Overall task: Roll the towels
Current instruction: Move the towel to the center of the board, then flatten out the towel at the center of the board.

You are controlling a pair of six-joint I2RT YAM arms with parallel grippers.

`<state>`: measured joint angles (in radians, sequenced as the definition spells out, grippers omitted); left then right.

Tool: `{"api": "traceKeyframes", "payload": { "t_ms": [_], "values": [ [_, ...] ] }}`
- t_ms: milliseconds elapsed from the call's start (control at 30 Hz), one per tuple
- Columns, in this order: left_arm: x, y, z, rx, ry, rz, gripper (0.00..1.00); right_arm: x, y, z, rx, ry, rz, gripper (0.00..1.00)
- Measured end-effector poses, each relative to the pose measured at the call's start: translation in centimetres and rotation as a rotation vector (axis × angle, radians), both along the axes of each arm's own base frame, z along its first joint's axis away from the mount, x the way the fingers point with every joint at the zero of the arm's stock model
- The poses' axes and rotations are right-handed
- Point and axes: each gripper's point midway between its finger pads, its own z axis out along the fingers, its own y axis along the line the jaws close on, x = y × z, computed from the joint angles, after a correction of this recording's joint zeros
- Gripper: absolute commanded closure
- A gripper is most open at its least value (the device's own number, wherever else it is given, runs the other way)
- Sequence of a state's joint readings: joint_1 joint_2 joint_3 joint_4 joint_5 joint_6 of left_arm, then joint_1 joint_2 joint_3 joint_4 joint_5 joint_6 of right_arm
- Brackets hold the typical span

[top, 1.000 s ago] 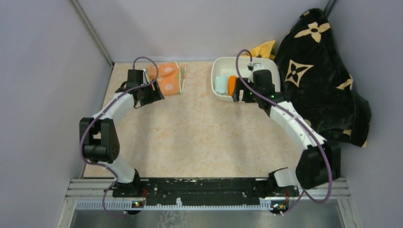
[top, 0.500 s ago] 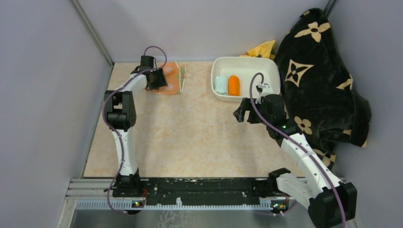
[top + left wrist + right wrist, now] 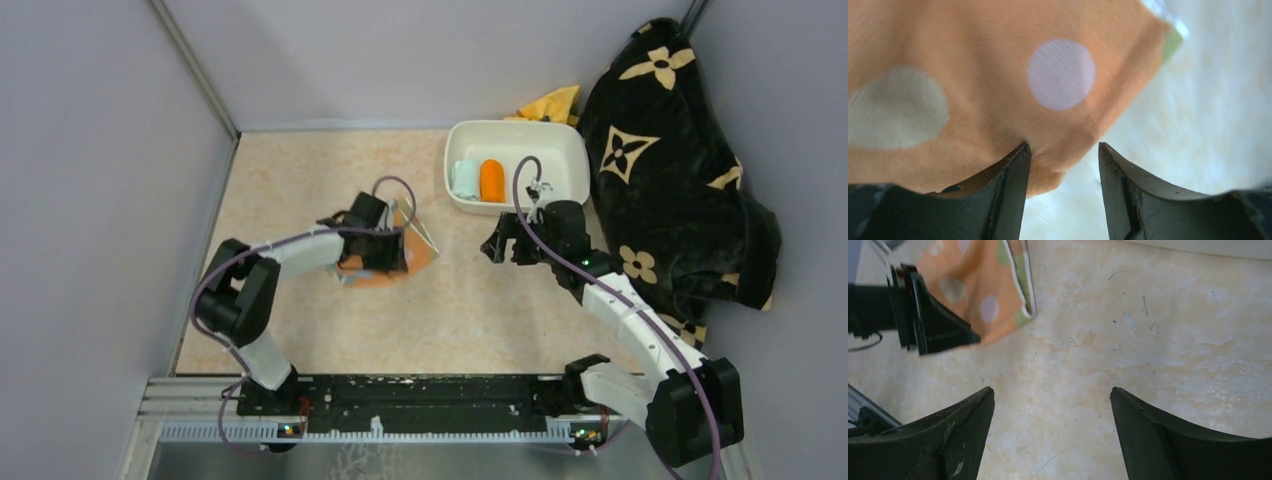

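Observation:
The orange towel with pale dots [image 3: 418,252] lies partly lifted in the middle of the table, with my left gripper [image 3: 385,250] over it. In the left wrist view its orange corner [image 3: 998,90] reaches in beside the left finger, and the left gripper [image 3: 1063,146] stands open with bare table showing in the gap. A rolled mint towel [image 3: 465,178] and a rolled orange towel [image 3: 491,180] lie side by side in the white tray [image 3: 520,130]. My right gripper [image 3: 497,245] hovers open and empty [image 3: 1051,390] in front of the tray, right of the dotted towel [image 3: 983,285].
A big black blanket with tan flowers [image 3: 670,170] is heaped along the right wall. A yellow cloth [image 3: 555,103] peeks out behind the tray. Grey walls close in the left and back sides.
The dotted towel has come from the back left corner to the table's middle together with my left gripper, whose jaws have narrowed. My right gripper pulled back out of the tray, leaving the rolls.

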<state>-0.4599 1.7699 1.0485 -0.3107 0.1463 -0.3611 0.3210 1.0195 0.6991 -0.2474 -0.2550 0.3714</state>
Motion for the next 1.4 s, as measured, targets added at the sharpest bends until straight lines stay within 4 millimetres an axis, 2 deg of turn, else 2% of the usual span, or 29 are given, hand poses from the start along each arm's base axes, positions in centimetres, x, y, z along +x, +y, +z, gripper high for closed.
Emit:
{"api": "traceKeyframes", "payload": {
  "t_ms": [100,167,200,267,367,500,567,667,733,800,933,1067,1200,1400],
  "values": [
    [-8.0,-3.7,0.2,-0.046,0.087,-0.14,0.37,-0.2,1.1,-1.2,-0.011,0.032,0.039,0.17],
    [-11.7,-4.2,0.4,-0.042,0.155,-0.189,0.34,-0.5,2.1,-2.0,-0.021,0.055,0.073,0.19],
    [-12.8,-4.0,0.7,-0.036,0.178,-0.197,0.33,-0.7,2.6,-2.5,-0.027,0.068,0.09,0.2],
    [-13.6,-3.4,1.9,-0.033,0.184,-0.183,0.3,-1.2,3.5,-3.3,-0.037,0.095,0.121,0.22],
    [-12.2,-2.2,5.0,-0.025,0.083,-0.132,0.28,-1.6,4.1,-4.1,-0.049,0.124,0.144,0.24],
    [-8.3,0.2,8.1,-0.013,-0.06,-0.038,0.29,-1.6,4.4,-4.4,-0.055,0.136,0.153,0.28],
    [-6.0,2.2,8.1,0.015,-0.081,0.026,0.32,-1.7,4.6,-4.7,-0.06,0.145,0.16,0.29],
    [-2.6,5.1,6.6,0.083,-0.067,0.096,0.37,-2.2,5.1,-5.3,-0.073,0.162,0.182,0.3],
    [-0.3,6.0,5.4,0.133,-0.049,0.1,0.41,-2.5,5.4,-5.6,-0.078,0.171,0.199,0.3],
    [1.8,5.9,4.5,0.164,-0.046,0.078,0.45,-2.9,5.9,-5.7,-0.082,0.175,0.215,0.3],
    [5.7,4.6,3.1,0.194,-0.058,0.011,0.47,-3.5,6.4,-6.0,-0.088,0.181,0.239,0.31],
    [7.9,3.7,1.6,0.207,-0.059,-0.055,0.48,-3.9,6.6,-6.5,-0.1,0.199,0.25,0.31],
    [8.3,3.2,0.2,0.221,-0.041,-0.11,0.48,-4.2,6.8,-6.9,-0.113,0.211,0.26,0.32],
    [8.0,1.8,-0.1,0.246,-0.056,-0.183,0.51,-4.3,6.8,-7.7,-0.131,0.227,0.271,0.32]
  ]
}}
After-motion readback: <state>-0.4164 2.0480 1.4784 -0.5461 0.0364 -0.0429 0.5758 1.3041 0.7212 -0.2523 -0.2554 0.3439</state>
